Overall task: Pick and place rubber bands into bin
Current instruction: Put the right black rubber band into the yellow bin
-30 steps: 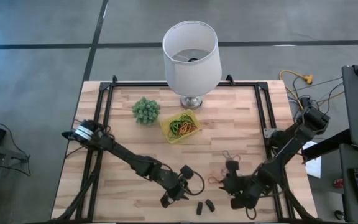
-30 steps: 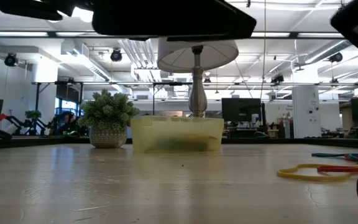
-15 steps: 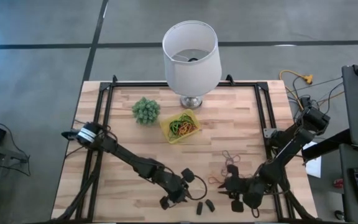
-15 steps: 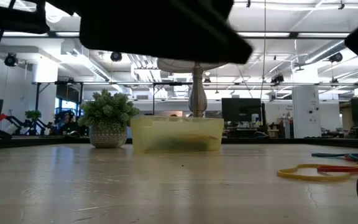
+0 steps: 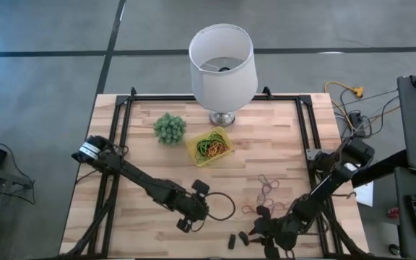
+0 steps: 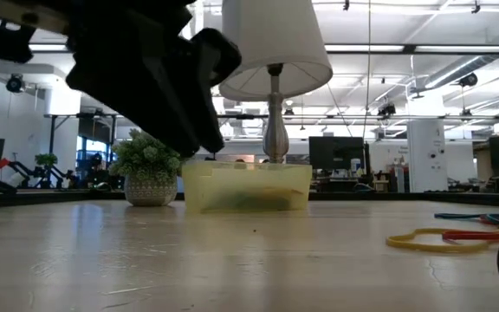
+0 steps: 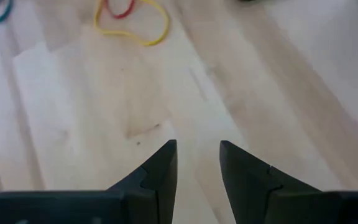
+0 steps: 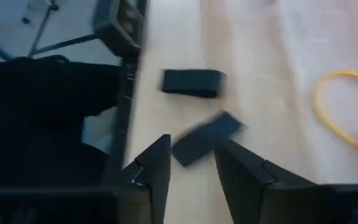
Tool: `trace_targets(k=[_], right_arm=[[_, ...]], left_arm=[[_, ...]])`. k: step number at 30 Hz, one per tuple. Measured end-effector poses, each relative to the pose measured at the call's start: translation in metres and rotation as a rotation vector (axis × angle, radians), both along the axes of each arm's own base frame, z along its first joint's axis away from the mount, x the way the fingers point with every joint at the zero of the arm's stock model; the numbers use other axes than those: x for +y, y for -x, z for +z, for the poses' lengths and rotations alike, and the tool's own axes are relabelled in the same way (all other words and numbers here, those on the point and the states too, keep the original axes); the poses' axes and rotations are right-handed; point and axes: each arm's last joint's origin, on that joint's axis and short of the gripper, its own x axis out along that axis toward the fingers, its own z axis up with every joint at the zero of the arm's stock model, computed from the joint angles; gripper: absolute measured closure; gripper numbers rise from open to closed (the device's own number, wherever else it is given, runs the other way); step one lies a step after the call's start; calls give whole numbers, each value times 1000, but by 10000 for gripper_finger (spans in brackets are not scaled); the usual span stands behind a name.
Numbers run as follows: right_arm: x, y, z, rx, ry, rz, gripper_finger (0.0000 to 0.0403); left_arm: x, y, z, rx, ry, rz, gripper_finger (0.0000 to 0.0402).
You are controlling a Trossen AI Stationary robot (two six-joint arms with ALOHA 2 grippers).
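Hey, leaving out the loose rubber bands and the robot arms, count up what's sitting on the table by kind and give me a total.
Lamp: 1
Plant: 1
Yellow bin: 1
Small dark stubby pieces: 2
Total: 5

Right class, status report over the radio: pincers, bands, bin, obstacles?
Left pincer open, empty. Right pincer open over two dark stubby pieces. Loose rubber bands on table; some in yellow bin.
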Motion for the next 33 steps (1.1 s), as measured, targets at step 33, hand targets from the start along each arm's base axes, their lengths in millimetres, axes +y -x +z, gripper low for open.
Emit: trace_targets(k=[33], right_arm=[[18,-30,6,115,140,-58,181]], left_arm=[[3,16,-11,39,8,109,297]])
